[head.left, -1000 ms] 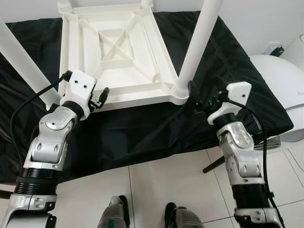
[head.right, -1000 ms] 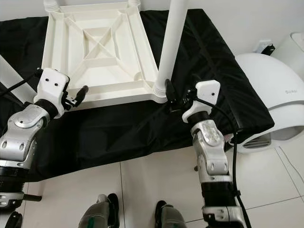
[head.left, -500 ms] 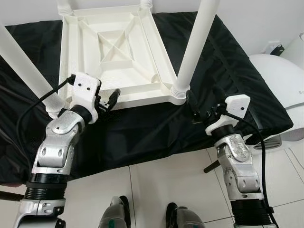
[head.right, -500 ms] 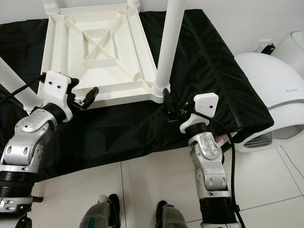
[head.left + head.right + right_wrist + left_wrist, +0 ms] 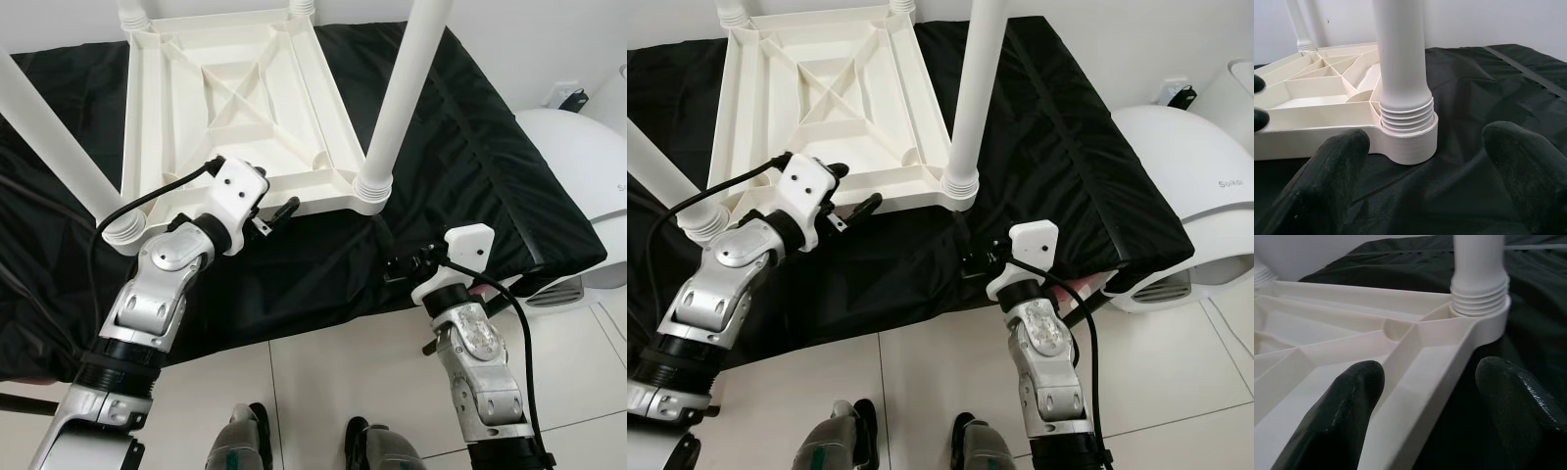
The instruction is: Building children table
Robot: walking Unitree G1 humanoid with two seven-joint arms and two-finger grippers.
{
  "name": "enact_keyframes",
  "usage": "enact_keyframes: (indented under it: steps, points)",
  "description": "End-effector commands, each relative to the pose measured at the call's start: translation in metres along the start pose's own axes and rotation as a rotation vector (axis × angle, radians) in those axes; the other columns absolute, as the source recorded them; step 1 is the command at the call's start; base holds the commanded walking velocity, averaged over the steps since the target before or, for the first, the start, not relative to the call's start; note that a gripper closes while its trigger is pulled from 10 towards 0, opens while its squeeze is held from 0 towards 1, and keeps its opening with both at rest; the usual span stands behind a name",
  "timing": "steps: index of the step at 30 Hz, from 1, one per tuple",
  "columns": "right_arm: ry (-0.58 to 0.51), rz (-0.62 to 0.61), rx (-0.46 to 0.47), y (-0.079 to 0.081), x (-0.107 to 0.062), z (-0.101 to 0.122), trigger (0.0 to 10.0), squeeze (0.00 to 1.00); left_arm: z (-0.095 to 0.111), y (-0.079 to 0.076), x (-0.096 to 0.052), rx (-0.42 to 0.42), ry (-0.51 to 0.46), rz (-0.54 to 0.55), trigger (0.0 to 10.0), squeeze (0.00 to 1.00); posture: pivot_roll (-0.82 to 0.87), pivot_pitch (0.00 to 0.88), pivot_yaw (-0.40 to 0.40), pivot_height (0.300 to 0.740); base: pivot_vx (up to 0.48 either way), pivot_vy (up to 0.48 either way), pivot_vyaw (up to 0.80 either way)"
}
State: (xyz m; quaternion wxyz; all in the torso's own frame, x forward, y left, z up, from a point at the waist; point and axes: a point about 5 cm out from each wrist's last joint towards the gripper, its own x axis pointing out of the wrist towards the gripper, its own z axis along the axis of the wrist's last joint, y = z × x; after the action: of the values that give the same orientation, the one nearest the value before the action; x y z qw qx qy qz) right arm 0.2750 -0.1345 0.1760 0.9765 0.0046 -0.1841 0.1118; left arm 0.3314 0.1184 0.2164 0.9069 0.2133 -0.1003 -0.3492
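A white plastic children's tabletop (image 5: pixel 240 103) lies upside down on a bench draped in black cloth (image 5: pixel 460 137), its ribbed underside facing up and its long axis running away from the robot. A round white plastic leg (image 5: pixel 400 93) stands screwed into the near right corner socket, pointing up and tilting slightly toward the right. Another white leg (image 5: pixel 59 147) rises from the near left corner, leaning out to the left, and the bases of two more show at the far corners.

The left gripper (image 5: pixel 1430 396) sits at the tabletop's near edge, its black fingers (image 5: pixel 1342 401) spread, one over the underside and one over the cloth. The right gripper (image 5: pixel 1420 166) hovers over the cloth just short of the near right leg's threaded base, fingers (image 5: pixel 1520 161) spread wide and touching nothing. A white rounded appliance (image 5: pixel 1185 186) stands on the tiled floor (image 5: pixel 921 382) at the right.
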Motion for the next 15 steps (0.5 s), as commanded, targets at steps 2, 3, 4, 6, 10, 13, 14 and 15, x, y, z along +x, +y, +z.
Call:
enact_keyframes:
  steps: [2, 3, 4, 6, 10, 13, 14, 15]
  points:
    - [0.000, -0.007, 0.004, 0.003, -0.005, 0.000, 10.0, 0.00, -0.008, -0.006, 0.002, 0.024, 0.031, -0.053, 10.0, 0.00, -0.01, 0.183, 0.031, 0.740, 0.000, 0.000, 0.00]
    - [0.000, -0.007, 0.004, 0.003, -0.005, 0.000, 10.0, 0.00, -0.008, -0.006, 0.002, 0.024, 0.031, -0.053, 10.0, 0.00, -0.01, 0.183, 0.031, 0.740, 0.000, 0.000, 0.00]
    - [0.000, -0.006, 0.006, 0.004, -0.006, 0.000, 10.0, 0.00, -0.011, -0.007, 0.002, 0.030, 0.039, -0.061, 10.0, 0.00, -0.01, 0.183, 0.031, 0.740, 0.000, 0.000, 0.00]
    - [0.001, -0.006, 0.005, 0.005, -0.007, 0.000, 10.0, 0.00, -0.014, -0.007, 0.003, 0.031, 0.050, -0.073, 10.0, 0.00, -0.01, 0.179, 0.036, 0.740, 0.000, 0.000, 0.00]
    - [0.001, -0.003, 0.003, 0.006, -0.009, 0.000, 10.0, 0.00, -0.019, -0.004, 0.004, 0.043, 0.078, -0.087, 10.0, 0.00, -0.02, 0.176, 0.042, 0.740, 0.000, 0.000, 0.00]
    - [-0.001, -0.001, 0.001, 0.007, -0.010, 0.000, 10.0, 0.00, -0.023, -0.001, 0.005, 0.052, 0.099, -0.089, 10.0, 0.00, -0.02, 0.173, 0.044, 0.740, 0.000, 0.000, 0.00]
    - [-0.003, 0.000, 0.001, 0.008, -0.010, 0.001, 10.0, 0.00, -0.025, 0.002, 0.007, 0.055, 0.116, -0.091, 10.0, 0.00, -0.02, 0.170, 0.047, 0.740, 0.000, 0.000, 0.00]
    - [-0.005, 0.000, 0.002, 0.009, -0.010, 0.001, 10.0, 0.00, -0.027, 0.004, 0.008, 0.060, 0.127, -0.091, 10.0, 0.00, -0.02, 0.169, 0.049, 0.740, 0.000, 0.000, 0.00]
